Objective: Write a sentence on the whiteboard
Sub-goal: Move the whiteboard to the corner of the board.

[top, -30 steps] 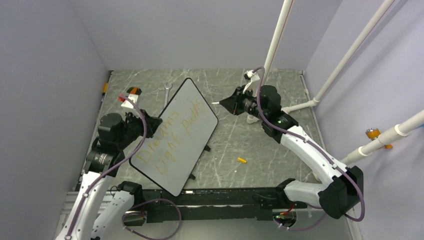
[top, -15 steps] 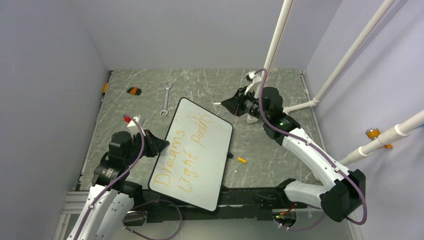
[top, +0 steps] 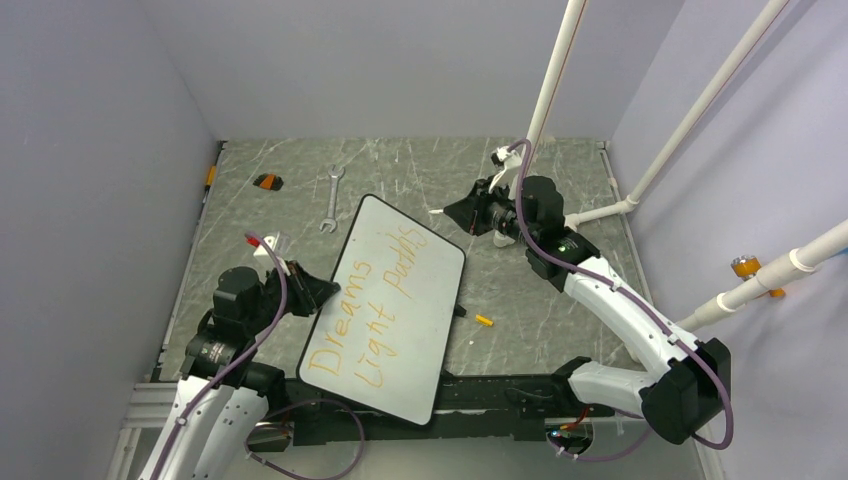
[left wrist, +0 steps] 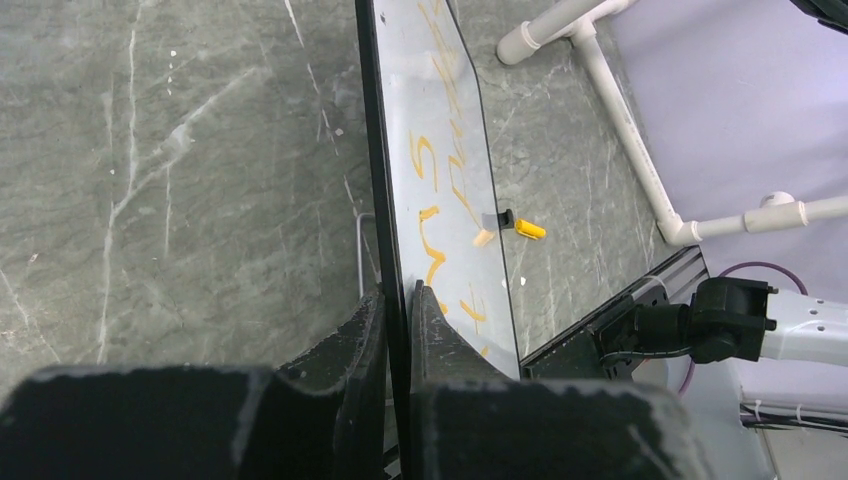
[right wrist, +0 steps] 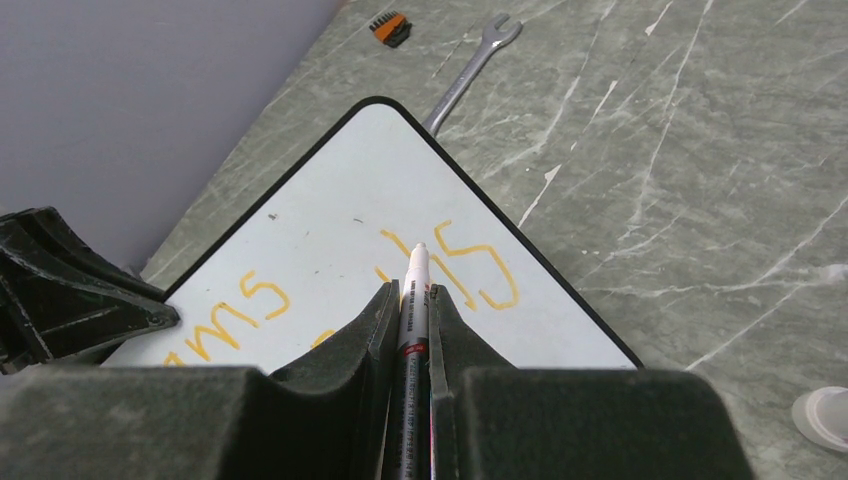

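Grips the whiteboard (top: pixel 395 310) by its rim with the left gripper (left wrist: pixel 398 295), jaws narrow, one finger on each face. Holds it reaching away ahead of the fingertips, seemingly tilted up off the table (top: pixel 560 180). Pinches a marker (right wrist: pixel 416 265) in the right gripper (right wrist: pixel 412 295), jaws nearly together, bare tip poking out just ahead, over the board's far corner; cannot tell whether touching. Shows the sentence (top: pixel 378 300) already written in two orange lines, last letters just beyond that tip. Looks close to done.

Could slip through so small a pinch at one edge and swing down under its own weight. Could smear the ink with a stray brush of tip or fingers. Could dry the marker out, with the cap (top: pixel 484 321) lying on the table, well apart.
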